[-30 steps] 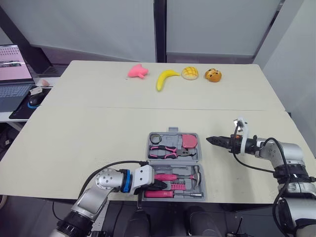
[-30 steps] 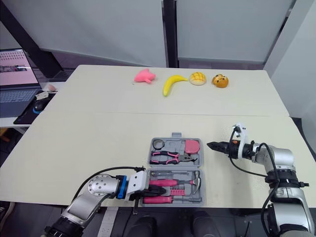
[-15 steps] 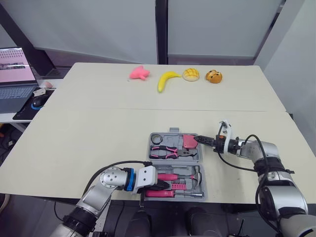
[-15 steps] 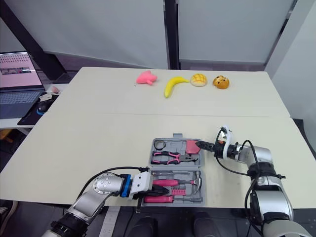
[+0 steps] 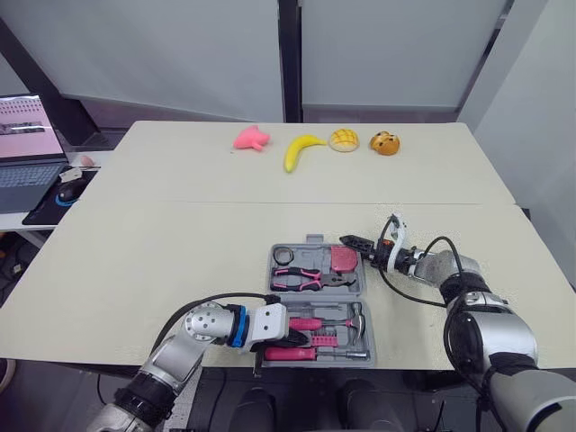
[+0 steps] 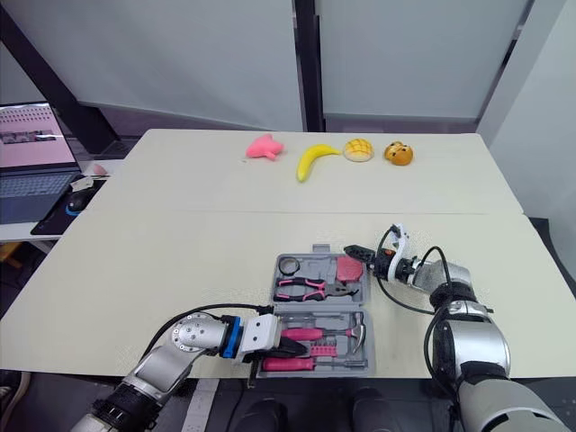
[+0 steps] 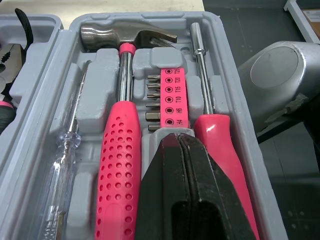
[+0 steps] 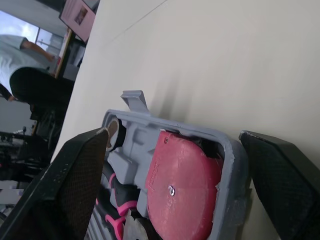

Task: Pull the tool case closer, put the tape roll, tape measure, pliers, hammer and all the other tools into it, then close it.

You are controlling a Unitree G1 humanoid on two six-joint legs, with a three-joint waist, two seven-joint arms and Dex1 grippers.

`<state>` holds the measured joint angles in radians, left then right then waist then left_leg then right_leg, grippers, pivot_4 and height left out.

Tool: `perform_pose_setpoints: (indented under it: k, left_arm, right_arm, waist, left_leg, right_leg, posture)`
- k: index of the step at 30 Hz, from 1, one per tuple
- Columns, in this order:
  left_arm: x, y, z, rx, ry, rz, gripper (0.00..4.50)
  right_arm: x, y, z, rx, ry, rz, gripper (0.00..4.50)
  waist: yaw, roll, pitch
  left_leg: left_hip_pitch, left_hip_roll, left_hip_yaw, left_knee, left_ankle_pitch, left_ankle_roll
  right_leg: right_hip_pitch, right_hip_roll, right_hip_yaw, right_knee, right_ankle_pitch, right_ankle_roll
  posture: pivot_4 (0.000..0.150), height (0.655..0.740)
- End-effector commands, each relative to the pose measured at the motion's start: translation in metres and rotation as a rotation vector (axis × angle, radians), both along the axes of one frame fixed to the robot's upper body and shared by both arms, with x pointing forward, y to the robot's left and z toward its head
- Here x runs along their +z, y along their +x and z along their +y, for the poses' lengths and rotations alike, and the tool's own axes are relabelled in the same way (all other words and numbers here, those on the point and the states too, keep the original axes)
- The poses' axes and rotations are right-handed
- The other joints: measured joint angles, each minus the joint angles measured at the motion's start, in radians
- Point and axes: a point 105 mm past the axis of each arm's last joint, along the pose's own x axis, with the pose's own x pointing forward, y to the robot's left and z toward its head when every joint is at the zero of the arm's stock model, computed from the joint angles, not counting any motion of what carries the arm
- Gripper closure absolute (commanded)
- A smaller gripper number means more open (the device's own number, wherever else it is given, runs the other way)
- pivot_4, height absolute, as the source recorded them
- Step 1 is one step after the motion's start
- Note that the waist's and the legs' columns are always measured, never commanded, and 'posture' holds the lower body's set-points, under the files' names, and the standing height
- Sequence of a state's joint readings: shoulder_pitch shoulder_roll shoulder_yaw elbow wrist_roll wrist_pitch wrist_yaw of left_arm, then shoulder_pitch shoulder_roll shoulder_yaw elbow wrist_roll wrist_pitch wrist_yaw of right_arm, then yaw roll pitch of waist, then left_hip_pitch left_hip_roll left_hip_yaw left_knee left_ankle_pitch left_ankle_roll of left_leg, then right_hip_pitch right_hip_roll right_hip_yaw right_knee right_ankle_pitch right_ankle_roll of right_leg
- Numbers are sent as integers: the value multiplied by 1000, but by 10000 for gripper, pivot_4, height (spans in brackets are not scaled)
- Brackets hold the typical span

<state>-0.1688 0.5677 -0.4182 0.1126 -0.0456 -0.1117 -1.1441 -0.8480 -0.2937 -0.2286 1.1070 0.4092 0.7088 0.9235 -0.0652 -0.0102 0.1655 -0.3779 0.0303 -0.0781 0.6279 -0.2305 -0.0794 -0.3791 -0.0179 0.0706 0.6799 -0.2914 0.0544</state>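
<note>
Right jaws stand wide apart, left jaws pressed together. Over the last second I've brought the right gripper [image 5: 345, 240] in across the bare table [image 5: 180, 234] to the case [image 8: 232, 150], at its far right corner, with one finger on each side of the tape measure [image 8: 182, 185]. The left gripper [image 5: 295, 339] stays low over the near half, between hammer [image 7: 121, 130] and screwdriver [image 7: 215, 135]. The case lies open and flat by the table's near edge, long axis left to right. The hammer lies along it, head to the right
</note>
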Motion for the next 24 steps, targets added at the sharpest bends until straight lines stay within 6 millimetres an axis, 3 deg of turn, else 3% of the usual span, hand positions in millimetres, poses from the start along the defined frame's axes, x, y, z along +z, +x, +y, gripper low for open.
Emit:
perform_pose_setpoints:
  k: [1,12,17,24]
  left_arm:
    - [-38,-6,22,71,182,92,45000]
    - [-37,-3,19,66,167,65,45000]
    - [-34,3,19,73,152,39,45000]
    - [-9,7,12,62,29,-38,45000]
  right_arm:
    - [27,5,11,50,103,-55,311]
    - [64,-3,5,138,152,-138,311]
    - [71,-12,2,159,150,-154,311]
    - [84,-24,1,191,154,-182,311]
  waist:
    - [0,0,0]
    - [1,3,-1]
    - [6,3,0]
    - [7,3,0]
  left_leg:
    - [0,0,0,0,0,0]
    - [-1,0,0,0,0,0]
    - [-1,0,0,0,0,0]
    - [-3,0,0,0,0,0]
  right_leg:
    - [0,0,0,0,0,0]
    - [0,0,0,0,-2,4]
    - [0,0,0,-1,-2,4]
    - [-2,0,0,-1,-2,4]
  posture:
    - [1500,7400]
    - [1500,7400]
    - [1500,7400]
    - [1500,7400]
